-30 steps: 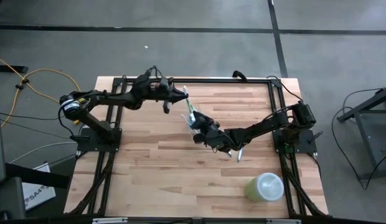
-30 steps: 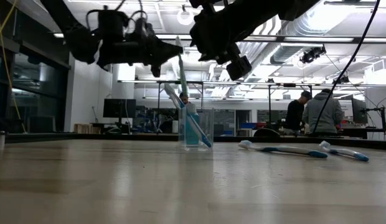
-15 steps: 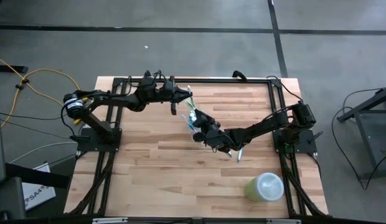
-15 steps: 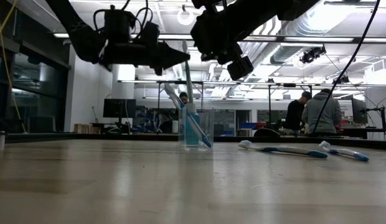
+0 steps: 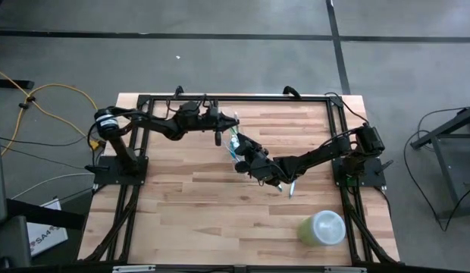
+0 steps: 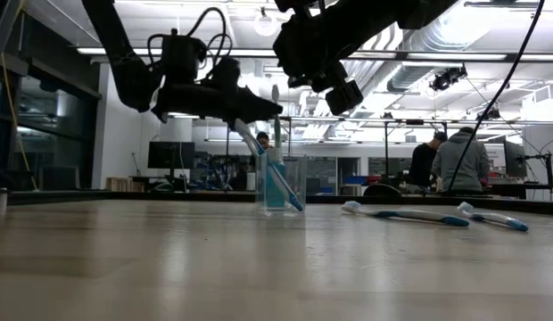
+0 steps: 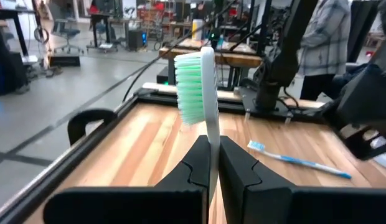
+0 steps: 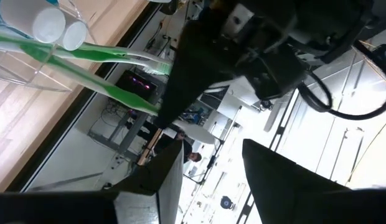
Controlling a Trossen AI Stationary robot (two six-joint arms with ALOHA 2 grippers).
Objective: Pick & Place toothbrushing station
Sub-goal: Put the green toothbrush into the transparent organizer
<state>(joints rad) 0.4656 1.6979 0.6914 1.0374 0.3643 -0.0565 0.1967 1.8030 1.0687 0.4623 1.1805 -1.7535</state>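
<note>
L arm reaches in from the table's left side, stretched nearly level toward the far-middle of the table, w/ the left gripper [image 6: 275,109] raised just above and beside the clear cup [image 6: 280,185]. Its fingers are pressed together on the thin white handle of a green-bristled toothbrush [image 7: 199,81], which stands upright from the pinch, bristle head on top. R arm comes across from the right side, elbow bent, w/ the right gripper [image 5: 242,154] hanging over the cup from the opposite side, fingers partly open and empty. Cup stands upright on the wood table [image 5: 189,205] at far-middle, holding a blue toothbrush [image 6: 263,160] leaning at an angle plus small white-capped tubes [image 8: 56,28]; green handles also visible through its wall in the right wrist view. Two more blue-and-white toothbrushes [image 6: 406,214] lie flat on the table, apart from the cup. Pale green container [image 5: 323,227] sits at near-right, well apart.
</note>
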